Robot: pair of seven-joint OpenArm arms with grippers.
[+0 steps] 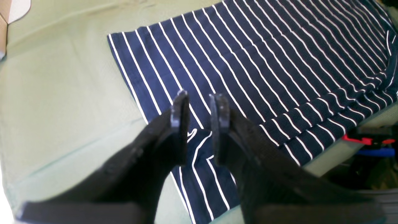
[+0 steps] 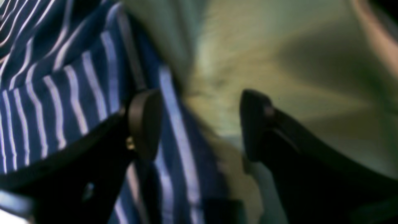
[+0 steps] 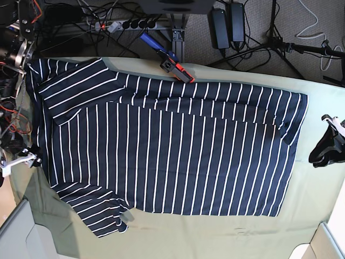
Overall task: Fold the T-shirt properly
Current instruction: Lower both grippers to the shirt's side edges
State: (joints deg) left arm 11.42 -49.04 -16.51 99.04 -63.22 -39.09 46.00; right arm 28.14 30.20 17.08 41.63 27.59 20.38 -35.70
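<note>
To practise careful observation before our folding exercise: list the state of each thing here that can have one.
Dark navy white-striped short-sleeved T-shirt: spread out flat, far long edge turned over, near sleeve still sticking out.
Left black tool: narrowly open, holding nothing.
Right black tool: wide open, at the shirt's edge, holding nothing.
Plain olive-green table cloth: spread under the shirt, lightly creased.

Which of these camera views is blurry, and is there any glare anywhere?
Right wrist view: heavily blurred, the T-shirt's stripes smeared. Left wrist view: mostly sharp, stripes crisp, only slightly soft at the far right, with washed-out white glare at the lower left edge. Base view: evenly lit, sharp, no strong glare.
</note>
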